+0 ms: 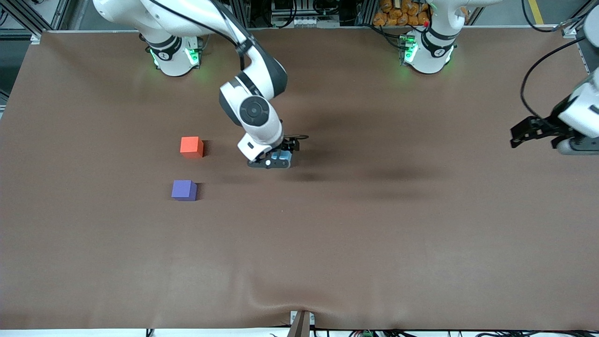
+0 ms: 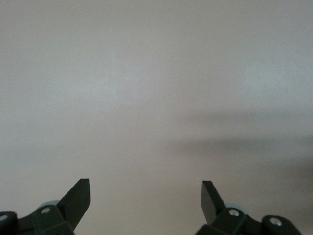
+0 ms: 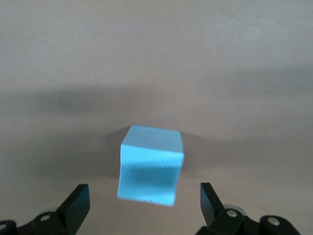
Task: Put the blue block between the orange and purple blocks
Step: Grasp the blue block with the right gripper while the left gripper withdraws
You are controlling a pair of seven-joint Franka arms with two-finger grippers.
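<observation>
Over the blue block point(image 3: 150, 169): right gripper point(image 3: 144, 203), fingers spread, block unheld on the table. Orange block point(image 1: 191, 146) and purple block point(image 1: 184, 190) toward the right arm's end; gap unfilled. Left gripper point(image 2: 145, 201) spread, waiting.

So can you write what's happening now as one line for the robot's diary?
right gripper: open, over blue block | left gripper: open, waiting at table edge | orange block and purple block: apart, gap unfilled

A matt brown cloth-like sheet, faintly wrinkled, covers the table point(image 1: 355, 243). The blue block point(image 3: 150, 166), orange block point(image 1: 191, 146) and purple block point(image 1: 184, 190) look matt and plain-faced. The arm shells are glossy white plastic.
</observation>
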